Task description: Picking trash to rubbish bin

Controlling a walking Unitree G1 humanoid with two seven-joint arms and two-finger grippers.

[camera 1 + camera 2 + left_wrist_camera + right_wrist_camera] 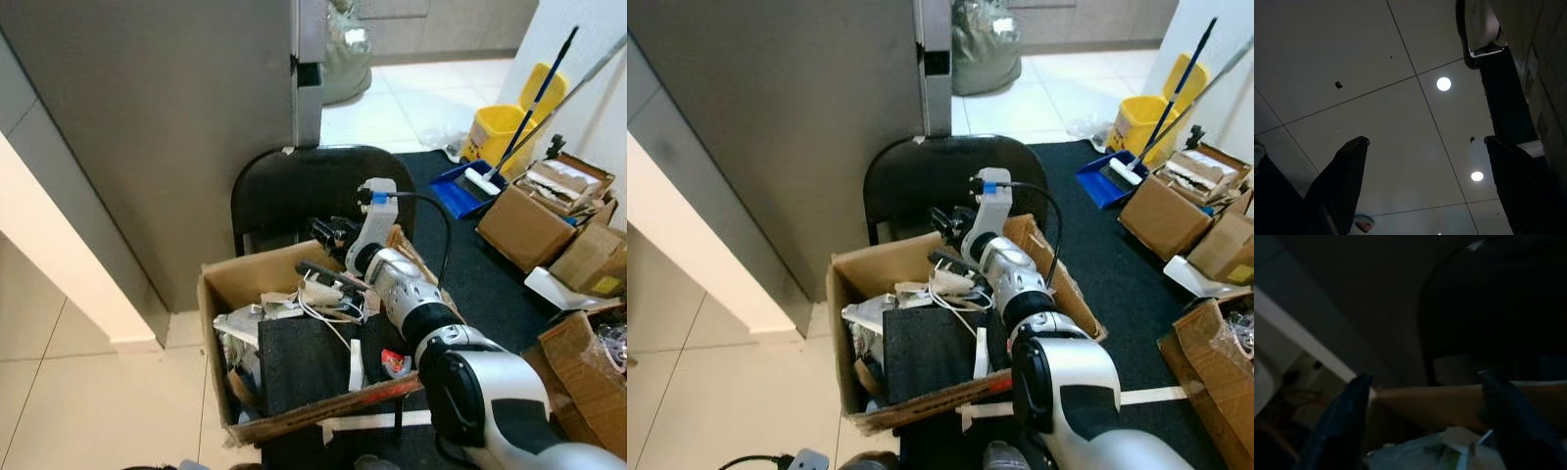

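Open brown cardboard box (223, 294) on a chair holds a black foam slab (304, 360), white crumpled paper scraps (294, 299) and wires. Black rounded chair (304, 191) stands under it, against the grey wall. Right gripper (328, 257) hangs over the scraps, fingers spread, empty; left gripper (1425, 181) hangs apart, fingers likewise parted.

Cardboard box (217, 294) of trash on the chair

Open-topped, crammed with white scraps (318, 292), a black foam slab (306, 360), and a red wrapper (395, 362).

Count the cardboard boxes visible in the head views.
4: a trash-filled box under the right gripper, two by the right wall, and an open one at the right edge. More may be hidden.
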